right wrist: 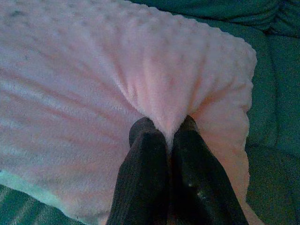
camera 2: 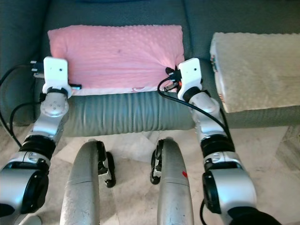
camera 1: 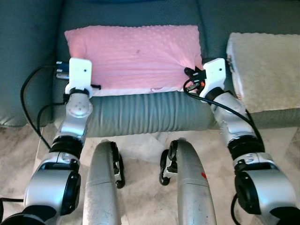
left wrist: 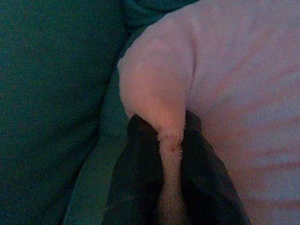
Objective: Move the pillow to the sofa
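Nearest the camera, the robot's two silver legs [camera 1: 187, 187] stand on the pale floor [camera 1: 140, 154] just in front of the sofa [camera 1: 140, 112]. Both silver arms reach forward from the shoulders toward the sofa's seat, elbows low and wrists raised to the seat's front edge. The left gripper [left wrist: 171, 140] sits at the near left corner of the pillow [camera 1: 133, 56], its two black fingers [left wrist: 136, 164] clamped on a pinch of pink fabric that bunches up between them. The right gripper [right wrist: 165, 133] is at the pillow's near right corner, its fingers [right wrist: 143, 159] pressed together on a fold of the dotted cover, which puckers into creases toward them. The pink pillow lies flat on the grey-green seat cushion of the sofa, its long side along the ribbed front edge. To the right of the pillow on the sofa, apart from it, lies a beige cushion [camera 1: 265, 65]. Behind the pillow rises the sofa's backrest [camera 1: 131, 11].
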Motion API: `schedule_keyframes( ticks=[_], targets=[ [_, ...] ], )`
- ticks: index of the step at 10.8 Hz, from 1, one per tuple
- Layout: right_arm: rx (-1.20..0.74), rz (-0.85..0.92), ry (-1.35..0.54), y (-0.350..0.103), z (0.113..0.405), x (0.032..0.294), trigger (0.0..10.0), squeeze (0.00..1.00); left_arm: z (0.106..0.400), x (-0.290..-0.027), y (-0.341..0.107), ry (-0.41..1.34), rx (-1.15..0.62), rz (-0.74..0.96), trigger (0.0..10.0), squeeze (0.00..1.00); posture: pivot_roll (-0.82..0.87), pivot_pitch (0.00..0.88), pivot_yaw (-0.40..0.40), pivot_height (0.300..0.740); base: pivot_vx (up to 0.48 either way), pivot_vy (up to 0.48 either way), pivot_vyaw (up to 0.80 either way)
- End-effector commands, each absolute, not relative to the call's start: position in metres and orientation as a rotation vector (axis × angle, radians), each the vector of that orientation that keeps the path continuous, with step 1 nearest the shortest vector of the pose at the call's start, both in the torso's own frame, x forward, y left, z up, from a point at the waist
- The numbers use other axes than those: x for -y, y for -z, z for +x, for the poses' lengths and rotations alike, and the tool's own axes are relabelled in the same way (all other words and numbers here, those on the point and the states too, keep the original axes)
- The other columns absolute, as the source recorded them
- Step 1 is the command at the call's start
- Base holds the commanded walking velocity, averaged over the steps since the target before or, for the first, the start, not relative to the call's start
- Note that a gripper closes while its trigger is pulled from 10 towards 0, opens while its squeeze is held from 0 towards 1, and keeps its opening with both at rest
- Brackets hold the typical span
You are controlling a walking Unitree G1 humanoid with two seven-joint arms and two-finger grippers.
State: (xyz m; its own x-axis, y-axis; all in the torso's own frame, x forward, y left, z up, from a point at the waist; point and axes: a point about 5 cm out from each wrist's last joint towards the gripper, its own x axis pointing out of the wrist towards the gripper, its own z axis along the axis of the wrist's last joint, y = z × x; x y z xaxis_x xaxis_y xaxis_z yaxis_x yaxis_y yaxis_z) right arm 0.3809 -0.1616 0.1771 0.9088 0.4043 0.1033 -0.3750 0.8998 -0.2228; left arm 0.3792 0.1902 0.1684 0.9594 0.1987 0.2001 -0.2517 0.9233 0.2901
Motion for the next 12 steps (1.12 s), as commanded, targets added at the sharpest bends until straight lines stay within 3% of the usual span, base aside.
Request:
schedule_keyframes(
  ticks=[1,2,3,4,12],
  targets=[
    [0.106,-0.221,-0.367,-0.165,0.377,0.184,10.0,0.00,0.369,-0.219,-0.152,-0.344,0.121,0.335,10.0,0.00,-0.01,0.564,-0.025,0.628,0.000,0.000,0.00],
    [0.101,-0.245,-0.347,-0.164,0.375,0.198,10.0,0.00,0.365,-0.226,-0.150,-0.381,0.124,0.341,10.0,0.00,-0.01,0.559,-0.032,0.628,0.000,0.000,0.00],
    [0.099,-0.241,-0.329,-0.164,0.374,0.205,10.0,0.13,0.364,-0.225,-0.148,-0.375,0.130,0.335,10.0,0.00,-0.01,0.555,-0.034,0.628,0.000,0.000,0.00],
    [0.099,-0.235,-0.319,-0.163,0.374,0.208,10.0,1.00,0.363,-0.224,-0.147,-0.373,0.128,0.312,10.0,1.00,-0.02,0.552,-0.038,0.628,0.000,0.000,0.00],
    [0.158,-0.204,-0.218,-0.155,0.369,0.209,10.0,1.00,0.369,-0.219,-0.164,-0.379,0.195,0.347,10.0,1.00,0.00,0.460,-0.048,0.628,0.000,0.000,0.00]
  ],
)
